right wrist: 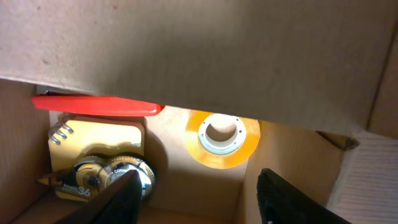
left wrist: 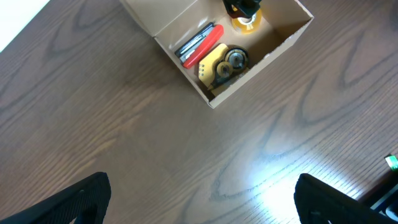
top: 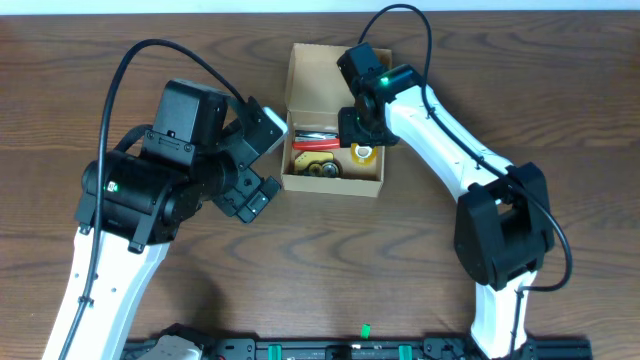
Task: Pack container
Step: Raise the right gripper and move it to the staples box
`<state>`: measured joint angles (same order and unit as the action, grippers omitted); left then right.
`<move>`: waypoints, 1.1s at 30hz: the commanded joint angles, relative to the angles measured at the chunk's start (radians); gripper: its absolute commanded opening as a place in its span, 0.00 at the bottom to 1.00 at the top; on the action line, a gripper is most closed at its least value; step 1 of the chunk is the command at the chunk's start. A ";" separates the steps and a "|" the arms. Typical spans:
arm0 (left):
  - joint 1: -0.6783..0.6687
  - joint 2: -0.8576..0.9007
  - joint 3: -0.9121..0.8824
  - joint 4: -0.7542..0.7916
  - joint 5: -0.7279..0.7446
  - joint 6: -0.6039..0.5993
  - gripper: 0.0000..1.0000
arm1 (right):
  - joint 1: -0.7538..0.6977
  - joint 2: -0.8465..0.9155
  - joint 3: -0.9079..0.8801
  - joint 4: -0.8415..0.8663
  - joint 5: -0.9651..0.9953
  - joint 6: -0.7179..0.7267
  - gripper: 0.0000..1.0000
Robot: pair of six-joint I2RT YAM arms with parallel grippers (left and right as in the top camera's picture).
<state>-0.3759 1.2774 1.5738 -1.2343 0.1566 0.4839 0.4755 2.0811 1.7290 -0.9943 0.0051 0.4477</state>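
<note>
**Right arm hangs inside the box, left arm stands off**

From overhead I see the container (top: 335, 186) sitting on the tabletop (top: 300, 270) at the far middle, its lid flap (top: 318, 75) folded open away from me. The right pincer (top: 360, 128) is over its right half, just above the roll of tape (top: 363, 153). The left pincer (top: 264, 165) hovers high above the table, off to the left of the box, not touching it.

The right wrist camera gives me what the top view hides. Its pincer (right wrist: 202, 199) is released, fingers apart with nothing between them, down inside the cardboard walls (right wrist: 186, 50). The amber tape roll (right wrist: 222, 138) lies flat on the floor, clear of both fingers. To its left I see a red-handled tool (right wrist: 93, 104) and a yellow spiral pad (right wrist: 93, 140), and on the pad a round item (right wrist: 115, 177) marked "36", possibly a tape dispenser, though I can't say for sure.

The left wrist view looks back from a distance. That pincer (left wrist: 202, 205) is spread wide and empty over bare wood, well short of the container (left wrist: 261, 62). This angle also shows dark pens (left wrist: 194, 41) beside the red tool (left wrist: 204, 51).
</note>
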 commanded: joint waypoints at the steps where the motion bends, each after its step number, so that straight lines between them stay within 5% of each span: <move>1: 0.003 -0.002 0.030 -0.004 -0.003 0.010 0.95 | 0.009 0.013 0.062 0.002 0.021 0.007 0.59; 15: 0.003 -0.002 0.030 -0.004 -0.003 0.010 0.95 | -0.039 0.008 0.454 -0.177 0.164 -0.129 0.63; 33: 0.003 -0.002 0.030 -0.004 -0.003 0.010 0.95 | -0.329 -0.016 0.466 -0.549 0.093 -0.257 0.47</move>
<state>-0.3759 1.2774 1.5738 -1.2343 0.1566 0.4839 0.1799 2.0876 2.1822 -1.5311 0.1127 0.2481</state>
